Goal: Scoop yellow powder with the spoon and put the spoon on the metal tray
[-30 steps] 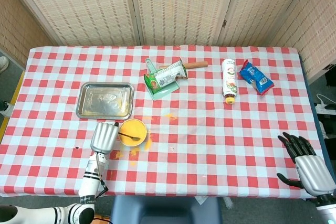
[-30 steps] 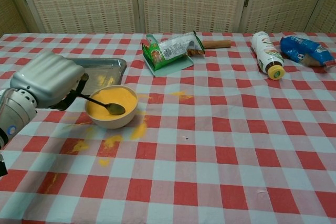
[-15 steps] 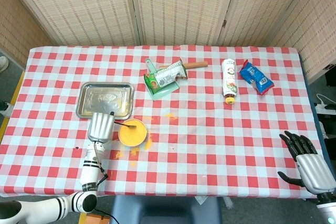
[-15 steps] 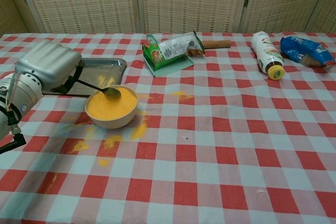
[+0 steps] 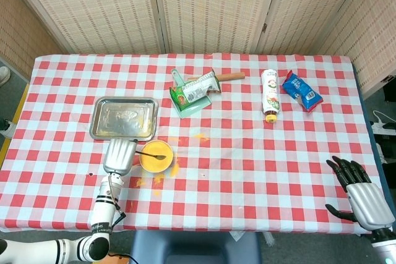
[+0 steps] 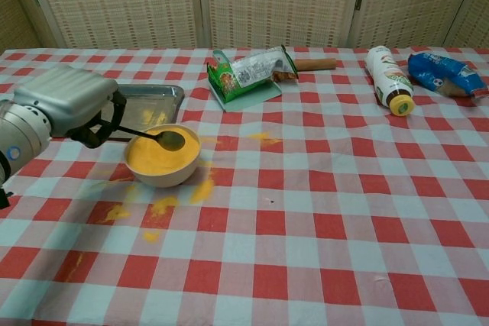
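A: Left hand first. It's got the spoon pinched by the handle, and the spoon's bowl sits over the yellow powder in the little bowl. Can't tell if it's touching the powder or just above it.

B: And the right hand?

A: Only in the head view, bottom right corner, over the front right corner of the desk. Fingers spread, holding nothing.

B: OK, big to small then?

A: The desk has a red-and-white checked cloth. The metal tray is just behind the bowl, toward the left side, with a few smudges of yellow on it in the chest view. The spoon isn't on it.

B: What else is back there?

A: A green snack bag lying on a pale green dustpan-looking thing, with a wooden handle sticking out behind. Further right there's a white bottle on its side with a yellow cap, and a blue packet just beside it.

B: Any mess?

A: Yep, spilled powder on the cloth in front of the bowl, plus a small patch toward the middle.
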You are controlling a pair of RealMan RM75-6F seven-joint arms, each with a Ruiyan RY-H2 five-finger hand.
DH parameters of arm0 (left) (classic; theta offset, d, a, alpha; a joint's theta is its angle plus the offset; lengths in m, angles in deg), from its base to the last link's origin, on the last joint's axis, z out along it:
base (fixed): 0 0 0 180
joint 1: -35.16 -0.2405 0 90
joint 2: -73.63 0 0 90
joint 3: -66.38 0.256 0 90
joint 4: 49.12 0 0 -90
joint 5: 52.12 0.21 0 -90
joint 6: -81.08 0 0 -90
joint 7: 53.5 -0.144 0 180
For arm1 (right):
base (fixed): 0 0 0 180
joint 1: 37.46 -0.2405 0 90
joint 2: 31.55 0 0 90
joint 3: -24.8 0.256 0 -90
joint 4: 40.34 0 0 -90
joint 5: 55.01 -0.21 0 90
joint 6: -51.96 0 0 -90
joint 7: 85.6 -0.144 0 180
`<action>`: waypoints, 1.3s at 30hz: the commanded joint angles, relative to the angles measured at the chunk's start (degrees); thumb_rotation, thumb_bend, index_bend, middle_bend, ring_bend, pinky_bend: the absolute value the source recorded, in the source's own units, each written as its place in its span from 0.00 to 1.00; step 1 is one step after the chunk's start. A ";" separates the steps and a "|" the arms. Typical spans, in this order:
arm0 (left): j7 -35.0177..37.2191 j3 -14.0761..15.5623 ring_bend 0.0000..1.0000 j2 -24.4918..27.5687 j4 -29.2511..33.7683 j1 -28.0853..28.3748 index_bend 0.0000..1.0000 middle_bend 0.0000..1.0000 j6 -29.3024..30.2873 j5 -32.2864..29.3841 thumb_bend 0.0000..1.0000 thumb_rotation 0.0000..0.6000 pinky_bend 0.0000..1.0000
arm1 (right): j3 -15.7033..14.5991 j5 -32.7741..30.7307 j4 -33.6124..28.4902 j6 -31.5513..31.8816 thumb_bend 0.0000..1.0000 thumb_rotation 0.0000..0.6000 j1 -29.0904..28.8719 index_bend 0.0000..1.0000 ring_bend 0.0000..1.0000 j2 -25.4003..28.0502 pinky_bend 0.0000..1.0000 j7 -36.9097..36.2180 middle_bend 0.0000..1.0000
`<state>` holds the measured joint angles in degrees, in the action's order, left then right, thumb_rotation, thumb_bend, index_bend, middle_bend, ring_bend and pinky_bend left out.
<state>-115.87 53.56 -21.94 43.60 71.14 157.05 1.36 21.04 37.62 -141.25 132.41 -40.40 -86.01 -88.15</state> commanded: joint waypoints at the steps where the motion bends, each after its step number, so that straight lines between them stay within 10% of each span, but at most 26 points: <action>1: 0.48 -0.36 1.00 0.76 -0.07 0.09 0.97 1.00 0.42 -0.78 0.79 1.00 1.00 | -0.11 0.42 0.01 0.34 0.11 1.00 0.11 0.00 0.00 0.17 0.00 -0.63 0.00; 17: 9.64 -8.39 1.00 -1.05 -19.73 6.23 0.97 1.00 -6.30 -5.67 0.79 1.00 1.00 | 0.94 -2.36 0.58 -0.56 0.11 1.00 -0.21 0.00 0.00 -0.13 0.00 -0.40 0.00; 30: 18.39 -8.04 1.00 -8.82 -44.62 11.07 0.92 1.00 -17.98 -7.71 0.72 1.00 1.00 | 1.83 -5.32 0.44 -2.40 0.11 1.00 -0.85 0.00 0.00 -1.37 0.00 2.42 0.00; 39: 21.30 -7.73 1.00 -10.55 -50.31 11.46 0.54 1.00 -22.53 -8.03 0.57 1.00 1.00 | 1.96 -5.88 0.30 -2.84 0.11 1.00 -1.03 0.00 0.00 -1.84 0.00 3.54 0.00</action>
<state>-94.68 45.84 -32.35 -6.47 82.57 134.99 -6.35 23.00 31.74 -140.95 129.57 -41.44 -87.85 -84.61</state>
